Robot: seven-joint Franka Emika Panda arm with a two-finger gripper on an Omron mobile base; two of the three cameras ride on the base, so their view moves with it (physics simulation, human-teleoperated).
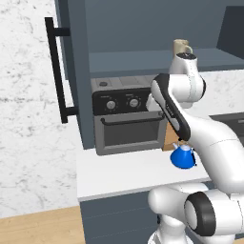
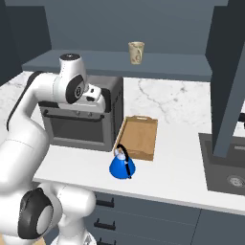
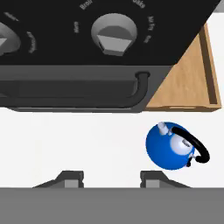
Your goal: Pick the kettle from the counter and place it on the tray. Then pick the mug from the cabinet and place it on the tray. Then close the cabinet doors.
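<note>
Along the far left of the left base view, one of the cabinet doors (image 1: 64, 71) is standing wide open, its black bar handle facing out, and beside it the toaster oven (image 1: 128, 116) is sitting on the counter (image 1: 124, 176). Moving right, the kettle (image 2: 121, 165) is resting upright on the counter, just in front of the tray (image 2: 139, 138) and apparently not touching it, while the mug (image 2: 136, 52) is waiting up on the cabinet shelf (image 2: 158, 64). From the hand view, the gripper (image 3: 111, 177) is hovering above the counter with its jaws released and nothing between them, and the kettle is lying off to the right of the fingertips rather than between them. The risk, as I judge it, is coming from that offset: descending without shifting right would be closing on air or clipping the rounded body and knocking it over. The thin arched handle (image 3: 192, 146) is also offering a slippery hold, and the oven front is crowding the approach.
</note>
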